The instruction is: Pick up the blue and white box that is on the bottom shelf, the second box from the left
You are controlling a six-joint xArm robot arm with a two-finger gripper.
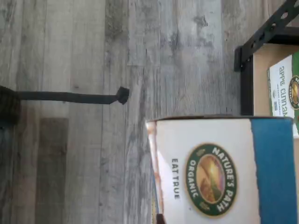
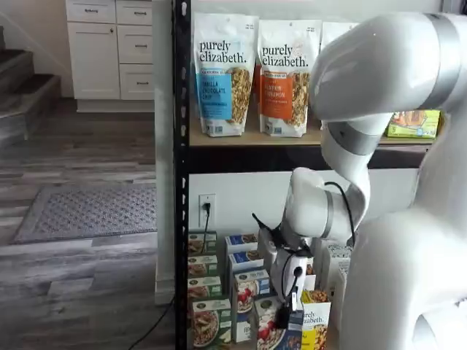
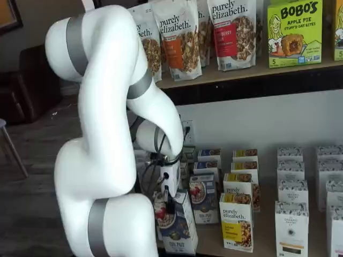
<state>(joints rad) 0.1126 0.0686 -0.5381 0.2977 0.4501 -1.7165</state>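
Blue and white cardboard fills the near part of the wrist view: we see the blue and white box point(image 1: 224, 170) close under the camera, with a round "Nature's Path Organic" seal and the words "EAT TRUE". In both shelf views this box point(image 3: 174, 225) stands at the front edge of the bottom shelf point(image 3: 257, 243), tilted a little, and the gripper point(image 3: 169, 206) comes down on its top. We see black fingers point(image 2: 286, 312) against the box, so they seem pressed on it. Just beside it stands the yellow-bottomed "purely elizabeth" box point(image 3: 237, 222). Behind them more small boxes point(image 3: 206, 160) stand in rows toward the back edge. Above, on the tan board, we see tall granola bags point(image 2: 222, 73).
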